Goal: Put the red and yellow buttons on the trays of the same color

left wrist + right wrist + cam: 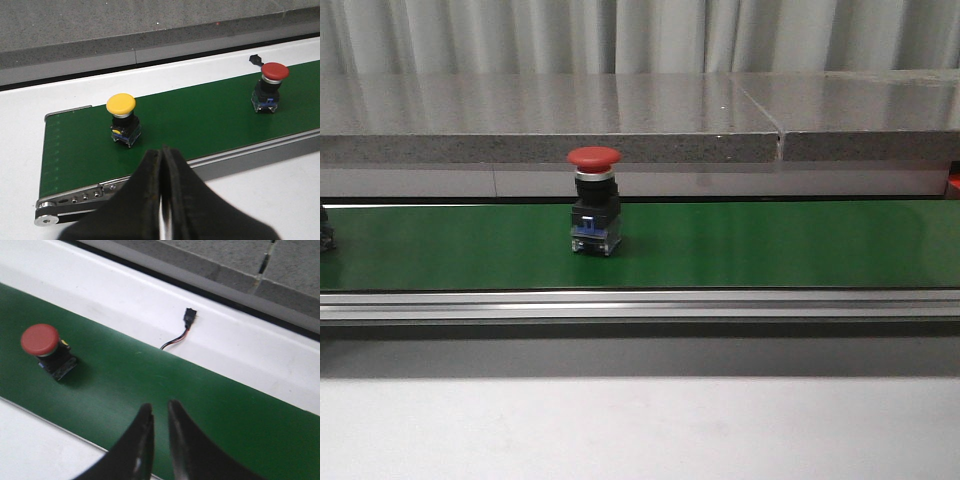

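Observation:
A red button (593,200) stands upright on the green conveyor belt (770,245), left of centre. It also shows in the left wrist view (272,85) and the right wrist view (45,347). A yellow button (121,117) stands on the belt near its left end, just beyond my left gripper (162,150), which is shut and empty over the belt's near rail. My right gripper (159,407) hovers over the belt to the right of the red button, empty, with a narrow gap between its jaws. The edge of a red tray is in view at the far right. Neither gripper shows in the front view.
The belt's metal rail (640,303) runs along its near side. A grey stone ledge (620,125) lies behind the belt. A thin cable with a black plug (189,317) lies on the white surface beyond the belt. A dark object (325,235) shows at the belt's left edge.

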Available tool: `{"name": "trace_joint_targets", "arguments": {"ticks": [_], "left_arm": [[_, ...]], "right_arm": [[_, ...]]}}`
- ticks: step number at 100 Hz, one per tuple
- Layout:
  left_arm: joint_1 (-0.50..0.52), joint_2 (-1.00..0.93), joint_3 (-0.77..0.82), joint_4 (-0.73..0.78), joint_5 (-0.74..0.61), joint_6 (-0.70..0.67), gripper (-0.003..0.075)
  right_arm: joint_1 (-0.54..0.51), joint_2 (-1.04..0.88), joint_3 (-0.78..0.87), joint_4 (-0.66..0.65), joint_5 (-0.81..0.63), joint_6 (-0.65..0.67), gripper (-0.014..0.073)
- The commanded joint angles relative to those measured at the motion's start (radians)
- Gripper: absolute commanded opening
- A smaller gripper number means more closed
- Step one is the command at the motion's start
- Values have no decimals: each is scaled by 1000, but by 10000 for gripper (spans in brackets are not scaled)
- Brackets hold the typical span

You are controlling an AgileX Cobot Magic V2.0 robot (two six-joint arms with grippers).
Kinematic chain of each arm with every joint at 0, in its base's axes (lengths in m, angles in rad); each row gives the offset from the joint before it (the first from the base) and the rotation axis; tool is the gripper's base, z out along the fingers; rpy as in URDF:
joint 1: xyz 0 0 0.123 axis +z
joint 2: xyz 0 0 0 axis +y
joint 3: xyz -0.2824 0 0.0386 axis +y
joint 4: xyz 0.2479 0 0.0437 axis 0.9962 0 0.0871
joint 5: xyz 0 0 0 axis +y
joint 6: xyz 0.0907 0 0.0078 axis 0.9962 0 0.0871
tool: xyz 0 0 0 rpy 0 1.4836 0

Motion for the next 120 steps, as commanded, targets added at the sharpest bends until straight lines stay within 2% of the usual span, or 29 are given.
{"name": "trace_joint_targets", "arguments": {"ticks": [1, 10, 18, 31, 52, 63, 120], "left_arm": [[-8, 7, -24, -8, -72, -12, -21], [-8, 7, -24, -8, -72, -12, -21], [-8, 7, -24, -8, -72, -12, -21], [-8, 7, -24, -8, -72, -12, -21], [-8, 7, -24, -8, -72, -12, -21], [-8, 7, -24, -8, -72, -12, -21], [-8, 7, -24, -8, -72, -12, -21]], "right_arm": [[32, 45, -91, -12, -18, -12, 302], [60, 112, -150, 6, 41, -12, 502], [70, 173, -211, 25, 114, -15, 570], [70, 250, -295, 54, 193, -87, 556], [68, 364, -433, 273, 280, -358, 540], [68, 426, -487, 335, 324, -437, 540], [-22, 598, -537, 375, 302, -478, 540]]}}
